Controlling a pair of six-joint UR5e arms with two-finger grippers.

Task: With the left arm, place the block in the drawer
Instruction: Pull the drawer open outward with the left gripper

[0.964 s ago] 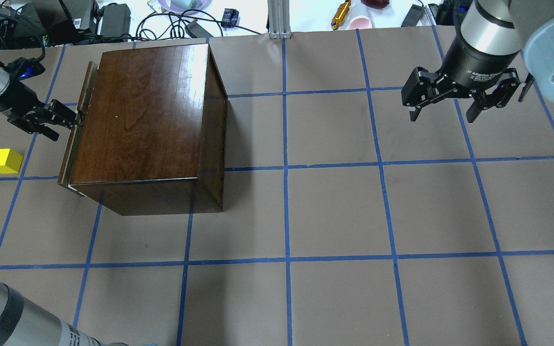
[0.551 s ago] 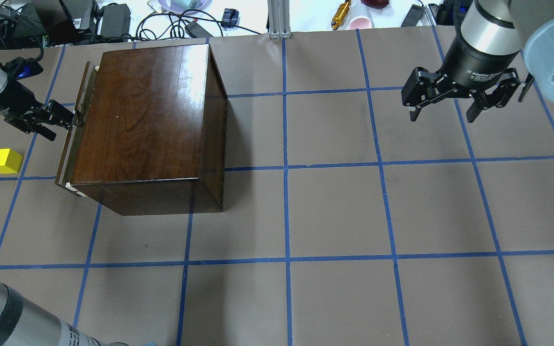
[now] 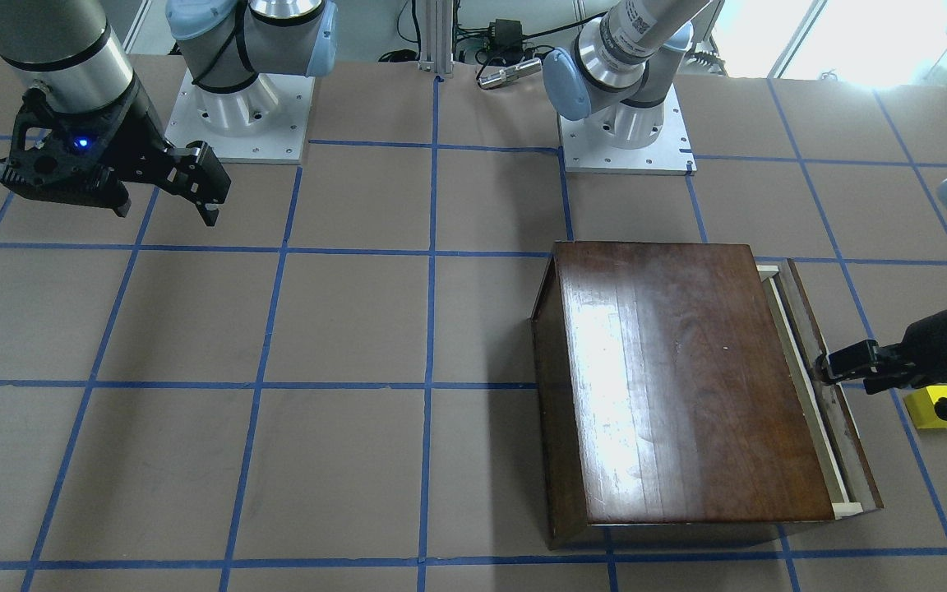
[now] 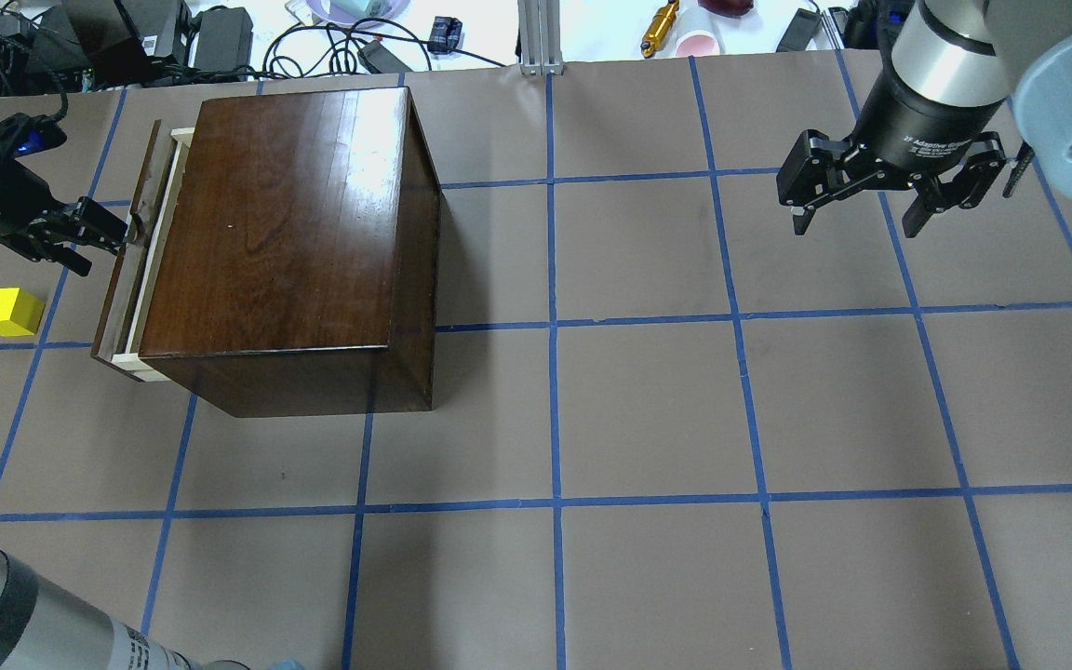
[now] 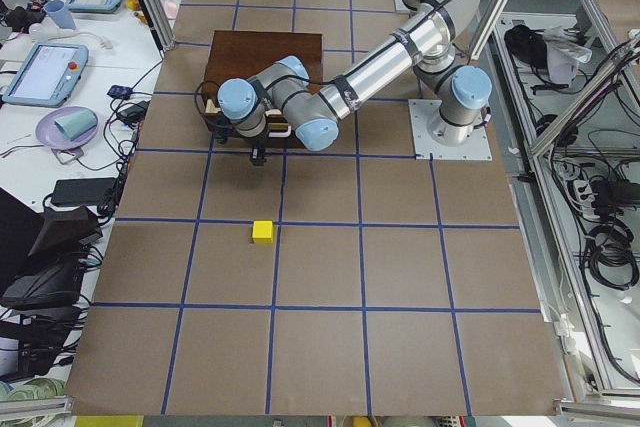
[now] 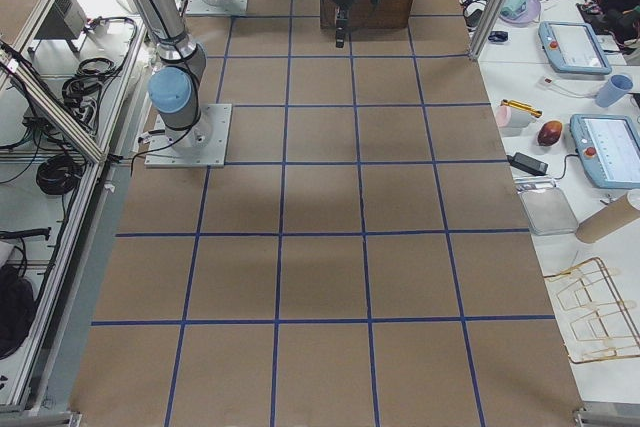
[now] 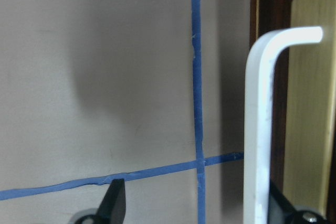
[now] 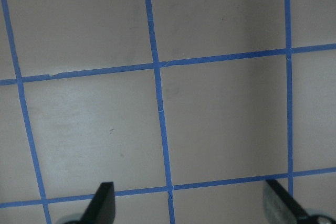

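Taped-grid counter [image 4: 648,409]: flat brown sheet, cables crowding the bench beyond. Dark box [image 4: 285,223] sits at left, w/ drawer [image 4: 127,279] only a crack out. Left tool [image 4: 103,244], fingers spread, hooks the pull [image 7: 260,129]; draw straight & slow so box doesn't skid. Right tool [image 4: 857,226] spread, idle. Block [image 4: 8,312] on counter near left tool, not gripped.

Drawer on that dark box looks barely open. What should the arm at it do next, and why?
Probably pull the drawer farther out. The left fingers are at its pull, yet only a narrow pale strip shows beside the box, likely too little for the yellow block lying on the table.
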